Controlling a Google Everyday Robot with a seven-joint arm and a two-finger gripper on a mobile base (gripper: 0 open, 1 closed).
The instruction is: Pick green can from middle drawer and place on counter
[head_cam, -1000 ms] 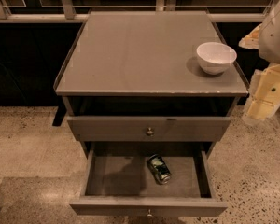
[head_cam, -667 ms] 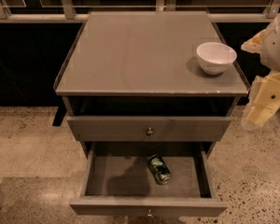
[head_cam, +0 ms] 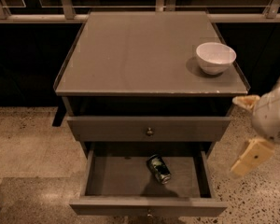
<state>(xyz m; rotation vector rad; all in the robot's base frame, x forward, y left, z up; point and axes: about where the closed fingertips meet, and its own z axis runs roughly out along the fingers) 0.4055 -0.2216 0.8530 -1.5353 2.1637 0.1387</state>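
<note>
Claw (head_cam: 235, 135), right of the cabinet at the level of the drawer fronts; my two pale fingers (head_cam: 252, 157) are spread wide with nothing between them. The green can (head_cam: 159, 169) lies on its side, slantwise, near the centre of the open middle drawer (head_cam: 107, 176), well apart from my claw. The bench (head_cam: 130, 50) carries a white bowl (head_cam: 215, 57) near its right edge. Step in hand, as I judge it: the reach. I should descend clear of the upper drawer front (head_cam: 112, 129), set my fingers across the can's round body, and close only once it is centred, lest it roll.
</note>
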